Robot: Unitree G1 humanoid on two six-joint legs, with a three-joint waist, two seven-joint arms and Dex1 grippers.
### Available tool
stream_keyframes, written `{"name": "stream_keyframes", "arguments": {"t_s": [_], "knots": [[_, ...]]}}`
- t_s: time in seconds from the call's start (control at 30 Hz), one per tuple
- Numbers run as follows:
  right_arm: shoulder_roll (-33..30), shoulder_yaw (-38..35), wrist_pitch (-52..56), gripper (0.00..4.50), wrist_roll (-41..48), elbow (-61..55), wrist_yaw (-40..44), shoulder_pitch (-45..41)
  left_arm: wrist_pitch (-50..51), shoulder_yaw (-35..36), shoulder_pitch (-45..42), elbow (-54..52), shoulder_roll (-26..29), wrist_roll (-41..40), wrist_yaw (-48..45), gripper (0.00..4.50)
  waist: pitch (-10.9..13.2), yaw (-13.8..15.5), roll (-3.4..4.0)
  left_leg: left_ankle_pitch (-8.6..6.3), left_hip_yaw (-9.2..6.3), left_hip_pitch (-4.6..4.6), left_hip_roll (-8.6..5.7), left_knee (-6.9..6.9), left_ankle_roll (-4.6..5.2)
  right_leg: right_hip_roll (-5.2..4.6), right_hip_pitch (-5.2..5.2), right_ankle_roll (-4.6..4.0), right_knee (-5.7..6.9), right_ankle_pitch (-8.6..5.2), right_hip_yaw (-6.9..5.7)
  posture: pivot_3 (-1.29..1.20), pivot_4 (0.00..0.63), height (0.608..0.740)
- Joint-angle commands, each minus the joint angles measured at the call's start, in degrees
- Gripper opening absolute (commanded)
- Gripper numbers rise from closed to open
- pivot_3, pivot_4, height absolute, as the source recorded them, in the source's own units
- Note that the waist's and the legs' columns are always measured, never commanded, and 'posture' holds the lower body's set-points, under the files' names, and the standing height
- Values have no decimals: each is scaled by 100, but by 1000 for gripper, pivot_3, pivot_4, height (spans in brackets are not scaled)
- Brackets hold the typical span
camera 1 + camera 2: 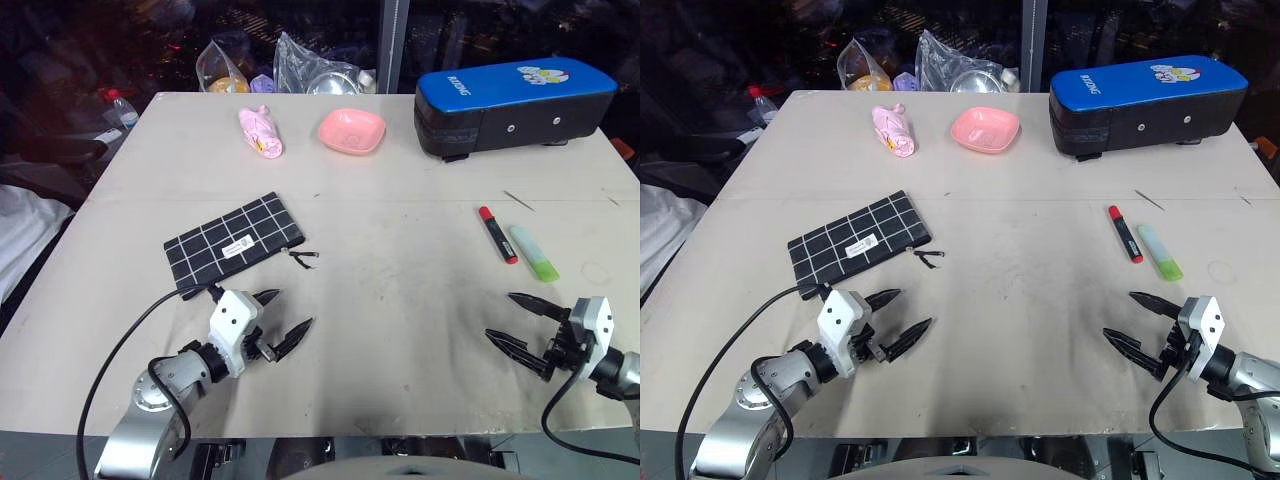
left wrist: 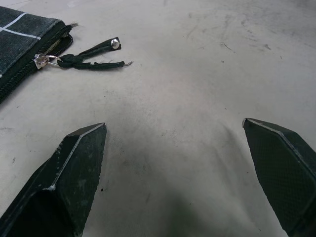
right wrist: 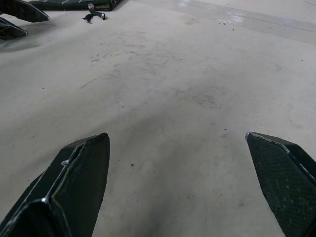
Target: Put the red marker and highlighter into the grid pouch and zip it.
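Jaws spread wide, both arms low.

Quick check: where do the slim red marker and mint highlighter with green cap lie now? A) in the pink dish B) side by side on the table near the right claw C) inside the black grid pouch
B: the slim red marker and the mint highlighter with green cap lie side by side on the bare table, just beyond the right claw.

Table (image 1: 400, 300): matt off-white top, smooth, grey scuffs and smudges. Grid pouch (image 1: 233, 243): matt black woven cloth, white lines; metal zipper slider, dark cord pull (image 2: 94, 54). Blue case (image 1: 515, 100) beyond the pouch: glossy padded vinyl-like skin. Pink dish (image 1: 352, 130): smooth plastic. Red marker (image 1: 496, 234), highlighter (image 1: 533, 252): plastic, the highlighter's body translucent.
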Motion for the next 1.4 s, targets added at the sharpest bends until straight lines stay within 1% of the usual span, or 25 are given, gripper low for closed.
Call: {"name": "stream_keyframes", "arguments": {"t_s": [0.03,0.37,0.5,0.63,0.7,0.83,0.87,0.93,1.0,1.1,1.17,1.23,1.3,1.4], "knots": [[-110,-117,-72,4439,59,-116,1,-62,-139,60,91,-232,31,-7,-30,4500,0,0,0,0,0,0,0,0,0,0,0,0,0,0,0,0,150,738],[-252,-87,42,4439,128,-208,-12,-193,-292,113,291,-261,18,-89,-100,4500,0,21,1,0,2,2,0,2,0,0,1,0,2,0,1,0,150,738],[-288,-12,99,4439,244,-330,100,-242,-385,251,306,-229,-53,-171,-50,4500,0,13,1,0,2,3,0,2,0,0,1,0,3,0,2,0,150,738],[-91,253,313,4439,643,-1038,80,-424,-687,798,454,-234,-273,-508,21,4500,1,-25,2,0,1,4,1,2,0,1,1,0,8,0,2,0,150,738],[35,393,470,4439,849,-1409,-37,-528,-923,1105,601,-137,-328,-408,115,4500,1,-22,2,0,0,7,4,2,0,3,1,0,12,0,2,0,150,738],[179,650,784,4439,1024,-1902,-313,-775,-1108,1972,553,319,-368,-265,646,4500,2,-5,-1,0,0,5,2,3,0,1,1,0,10,0,2,0,150,738],[230,730,823,4439,1026,-1972,-379,-854,-1300,2247,597,565,-274,-154,669,4500,2,-4,-3,0,-2,5,2,5,0,1,1,0,12,0,-1,0,150,738],[281,812,861,4439,1017,-2027,-447,-937,-1601,2554,657,898,-145,1,642,4500,1,-2,-4,0,-2,5,2,7,0,1,1,0,12,0,-2,0,150,738],[332,907,885,4439,1011,-2007,-452,-975,-1970,2904,667,1427,97,169,598,4500,1,-1,-10,0,0,4,1,7,0,1,1,0,10,0,-2,0,150,738],[400,1042,834,4439,976,-1917,-390,-1059,-2629,3165,598,2400,648,440,331,4500,2,-1,-15,0,0,4,1,6,0,-1,0,-2,9,0,-6,0,150,738],[447,1094,805,4439,964,-1879,-387,-1105,-3060,3109,434,2979,978,611,153,4500,2,7,-15,0,0,4,1,7,0,-5,0,-4,11,-1,-11,0,150,738],[488,1151,770,4439,924,-1853,-395,-1125,-3474,2900,159,3562,1279,779,-20,4500,2,20,-15,0,-1,4,1,7,0,-13,0,-21,10,-9,-21,0,150,738],[526,1194,722,4439,879,-1824,-396,-1125,-4124,2546,-138,4146,1577,1081,-274,4500,0,32,-19,0,0,4,1,7,0,-20,0,-22,10,-9,-29,0,150,738],[537,1194,689,4439,847,-1813,-396,-1122,-4733,2095,-679,4824,1853,1381,-420,4500,-1,24,-20,0,2,2,1,6,0,-24,1,-21,9,-7,-32,0,150,738]]}}
